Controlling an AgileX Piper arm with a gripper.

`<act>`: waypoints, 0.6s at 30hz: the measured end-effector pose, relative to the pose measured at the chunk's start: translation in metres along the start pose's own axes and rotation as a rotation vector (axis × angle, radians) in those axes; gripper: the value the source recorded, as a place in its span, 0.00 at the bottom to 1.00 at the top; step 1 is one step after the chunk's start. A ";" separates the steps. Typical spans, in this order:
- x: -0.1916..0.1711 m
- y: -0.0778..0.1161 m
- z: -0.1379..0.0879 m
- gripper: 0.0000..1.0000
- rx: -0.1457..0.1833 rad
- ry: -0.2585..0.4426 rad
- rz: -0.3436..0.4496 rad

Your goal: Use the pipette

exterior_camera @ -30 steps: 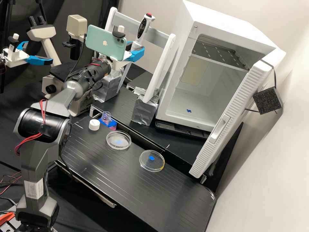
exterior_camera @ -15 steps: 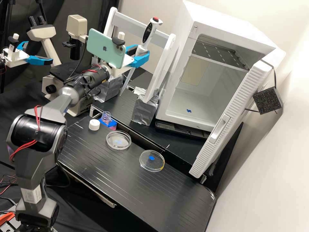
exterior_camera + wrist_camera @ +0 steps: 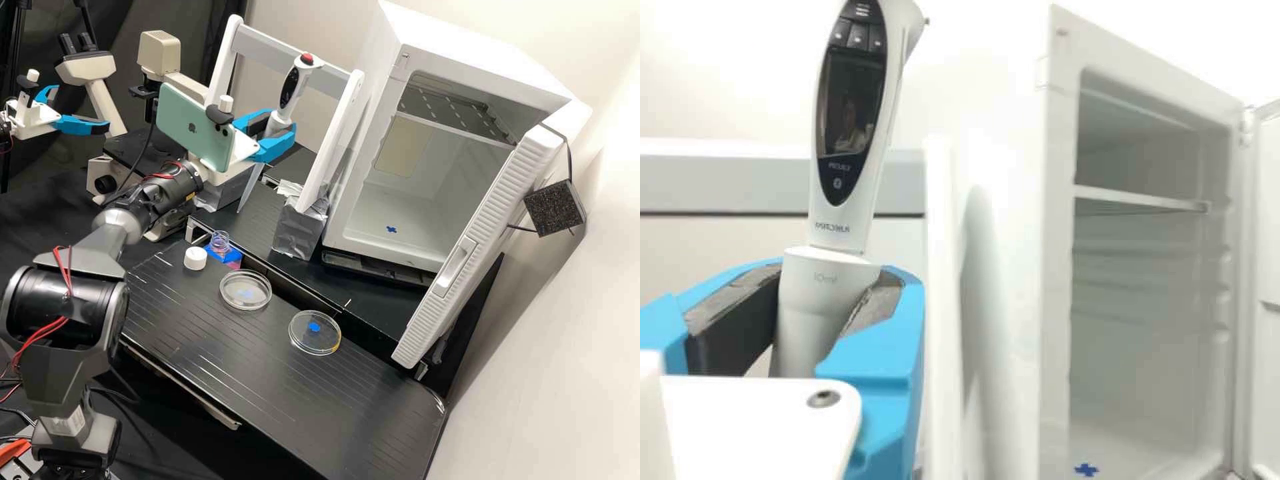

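Two blue fingers of the gripper clasp the leaning pipette, tip slanting down, with clear dishes and an open, blue-based bottle below gripper height.

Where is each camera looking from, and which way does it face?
High view: fixed off the arm, looking forward and down on the bench; the grey arm and its gripper show.
Wrist view: on the arm's wrist, looking out past its own blue fingers towards the open white cabinet.
Both share the gripper, the cabinet and the pipette held upright, slightly tilted.
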 end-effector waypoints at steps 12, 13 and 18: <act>-0.018 -0.023 0.005 0.00 -0.036 0.012 -0.059; -0.019 -0.024 0.006 0.00 -0.039 0.010 -0.060; -0.019 -0.029 0.010 0.00 -0.061 0.001 -0.043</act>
